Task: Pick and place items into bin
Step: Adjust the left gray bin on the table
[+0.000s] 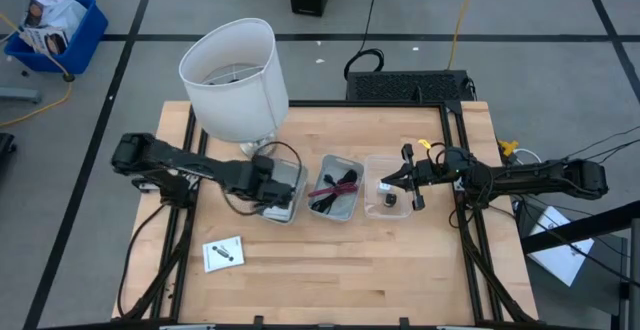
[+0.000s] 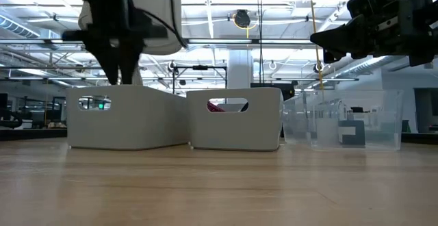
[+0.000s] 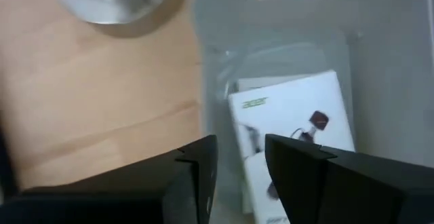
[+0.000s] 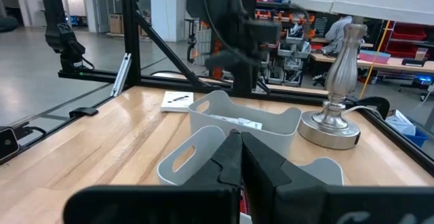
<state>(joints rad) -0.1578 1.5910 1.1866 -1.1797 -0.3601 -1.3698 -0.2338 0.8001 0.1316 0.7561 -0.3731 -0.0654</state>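
Workshop floor with taped lines around a wooden table (image 1: 330, 260). At frame centre-left of the overhead view, left gripper (image 1: 272, 188) over the grey left bin (image 1: 287, 198), fingers (image 3: 196, 176) parted by a narrow gap, nothing between them; white packets (image 3: 291, 115) lying in that bin just below. At centre-right, right gripper (image 1: 390, 182) above the clear bin (image 1: 385, 202), fingers pressed together, no item seen in them; small black cube (image 1: 388, 199) inside. Black and magenta cables (image 1: 335, 185) in the middle bin (image 1: 334, 189). One packet (image 1: 223, 253) left on bare wood, lower left. Probably between picks: next, lowering the left gripper onto the white packets in the grey left bin. White lampshade (image 1: 235, 80) at upper left.
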